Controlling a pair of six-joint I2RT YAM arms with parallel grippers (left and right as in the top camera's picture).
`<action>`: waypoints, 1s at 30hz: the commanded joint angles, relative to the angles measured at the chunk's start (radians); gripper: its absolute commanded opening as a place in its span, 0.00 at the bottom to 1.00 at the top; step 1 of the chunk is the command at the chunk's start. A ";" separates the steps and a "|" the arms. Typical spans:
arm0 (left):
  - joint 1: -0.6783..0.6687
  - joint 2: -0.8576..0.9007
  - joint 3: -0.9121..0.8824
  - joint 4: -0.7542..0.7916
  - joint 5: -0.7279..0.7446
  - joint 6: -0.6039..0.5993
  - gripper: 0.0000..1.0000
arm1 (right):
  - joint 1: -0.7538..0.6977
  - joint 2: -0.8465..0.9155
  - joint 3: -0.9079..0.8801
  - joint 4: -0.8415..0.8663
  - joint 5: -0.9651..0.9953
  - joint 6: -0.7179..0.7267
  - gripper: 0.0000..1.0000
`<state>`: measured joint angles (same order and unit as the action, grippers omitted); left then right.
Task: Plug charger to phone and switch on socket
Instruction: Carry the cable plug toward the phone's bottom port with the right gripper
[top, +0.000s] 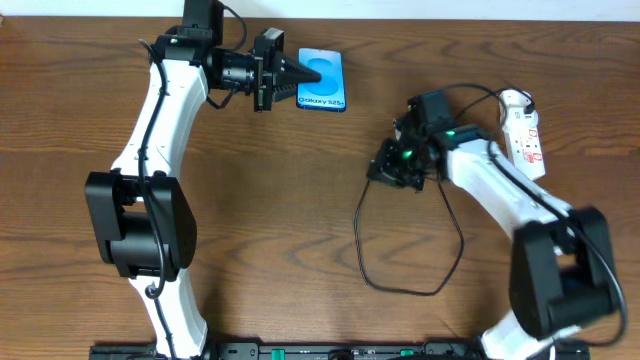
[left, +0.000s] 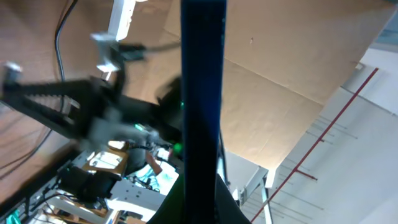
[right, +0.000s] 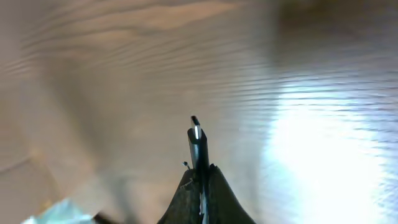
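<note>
Now, left gripper (top: 305, 75): closed on phone (top: 330, 90), steadied for plugging.
Right gripper (right: 199, 178): clamped on charger (right: 196, 140), tip exposed for insertion.
Socket (top: 522, 125): far right, switching judged last.

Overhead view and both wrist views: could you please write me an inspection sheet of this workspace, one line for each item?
Surface: wooden table, brown grain.
Job's things: phone screen up, lit; charger looped on the table, not plugged into the phone; socket at the right edge, switch state too small to tell.
Clutter: nothing seen.
Grippers: left gripper shut on the phone; right gripper shut on the charger's connector tip.
Cables: the charger's loose loop lies on the wood.
Surroundings: blurred room in the left wrist view.
</note>
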<state>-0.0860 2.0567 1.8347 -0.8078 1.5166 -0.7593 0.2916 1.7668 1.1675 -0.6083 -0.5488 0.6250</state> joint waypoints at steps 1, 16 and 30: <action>0.005 -0.026 0.004 0.040 0.054 -0.002 0.07 | -0.008 -0.101 -0.002 0.002 -0.090 -0.066 0.01; -0.004 -0.026 0.004 0.426 0.054 -0.302 0.07 | 0.055 -0.282 -0.002 0.134 -0.341 -0.133 0.01; -0.005 -0.026 0.004 0.663 0.042 -0.380 0.07 | 0.054 -0.282 -0.002 0.375 -0.487 0.092 0.01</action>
<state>-0.0887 2.0571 1.8229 -0.1822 1.5242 -1.1275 0.3408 1.4967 1.1633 -0.2672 -0.9817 0.6228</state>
